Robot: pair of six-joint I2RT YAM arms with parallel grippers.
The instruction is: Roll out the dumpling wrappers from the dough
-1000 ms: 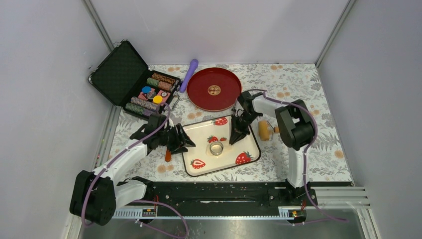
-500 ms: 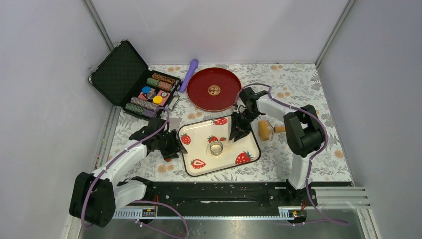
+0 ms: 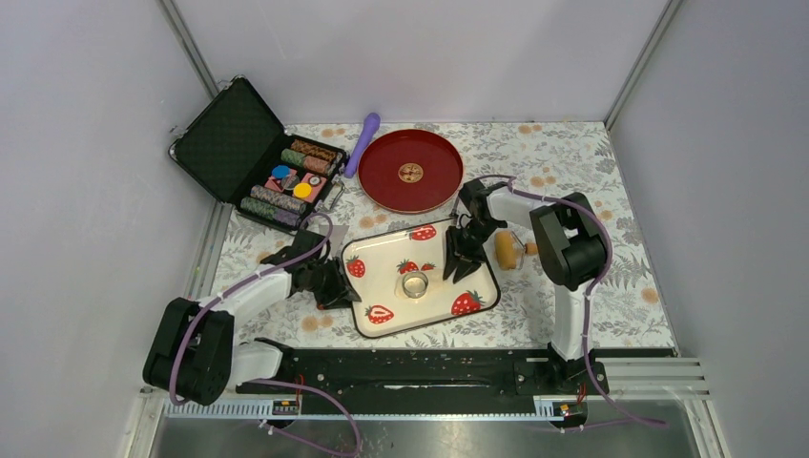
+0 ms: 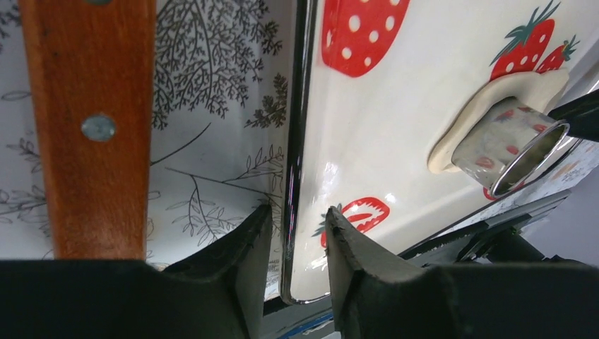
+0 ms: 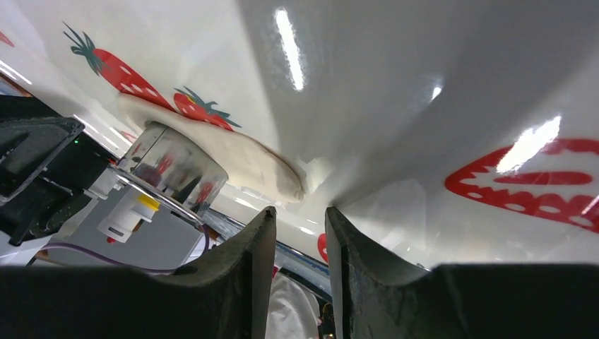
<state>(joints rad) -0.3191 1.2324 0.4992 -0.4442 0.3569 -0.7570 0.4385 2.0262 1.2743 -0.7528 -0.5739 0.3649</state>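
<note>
The dough [image 4: 487, 106] lies flattened and irregular on the strawberry tray [image 3: 477, 286]. The metal ring cutter [image 3: 415, 284] stands on it. No cut round wrapper shows apart from the dough. My left gripper [image 3: 336, 286] is at the tray's left edge; in the left wrist view its narrowly open fingers [image 4: 295, 215] straddle the tray rim [image 4: 300, 106] without clamping it. My right gripper [image 3: 461, 267] is low over the tray's right part. It is narrowly open and empty [image 5: 300, 212], just short of the dough's end [image 5: 233, 152], with the cutter [image 5: 169, 169] beyond.
A wooden roller [image 3: 510, 250] lies right of the tray. A wooden-handled tool [image 4: 95, 127] lies left of the tray beside my left gripper. A red plate [image 3: 410, 170], a purple tool [image 3: 363, 143] and an open black case of chips [image 3: 258, 157] sit at the back.
My left gripper has drawn back from over the tray and lowered to its left rim. My right gripper has shifted slightly over the tray's right part.
</note>
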